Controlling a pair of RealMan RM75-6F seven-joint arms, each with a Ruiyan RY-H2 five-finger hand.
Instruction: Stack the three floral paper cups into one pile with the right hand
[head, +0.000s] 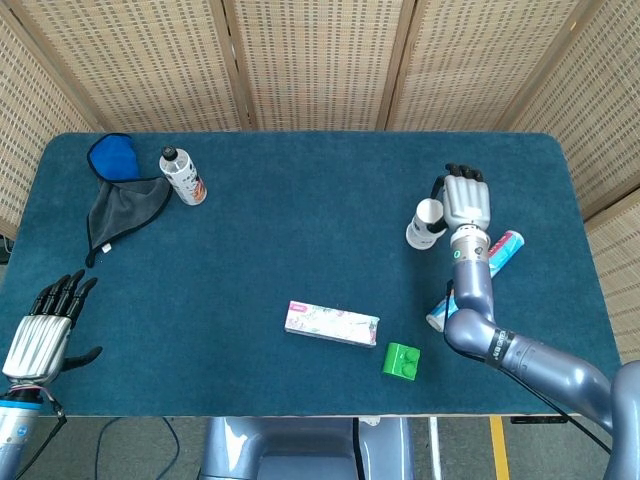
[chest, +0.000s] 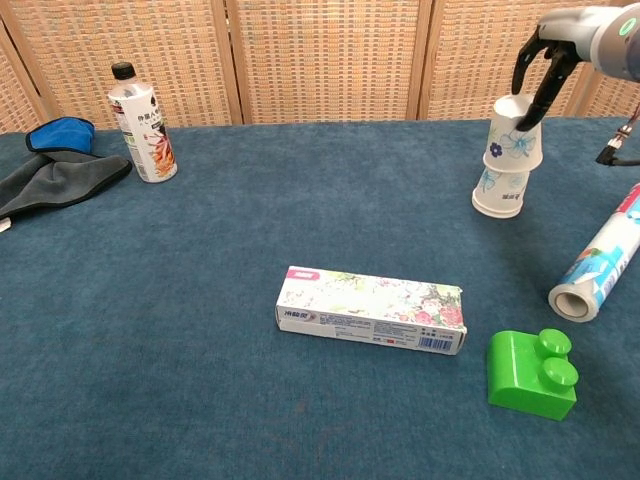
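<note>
Left hand: low at the near left edge of the table, palm bare and fingers straight and spread, holding nothing; only the head view shows it.
Cloth: a grey rag with a blue piece behind it, lying flat at the far left.
Bottle: upright with a black cap and a printed label, just right of the cloth.
Box: a long floral carton lying flat near the middle of the table, toward the near edge.
Brick: a green block with two studs on top, right of the box and close to the near edge.
Cups: white floral paper cups, mouth down, on the right half of the table; the top one sits tilted over the lower one, not fully pushed down. I cannot tell how many are nested there.
Right hand: above the cups, fingers curled down around the base of the top cup; I cannot tell whether they grip it or merely touch it.
Roll: a printed roll lying on its side right of the cups, its open end facing the near edge.
</note>
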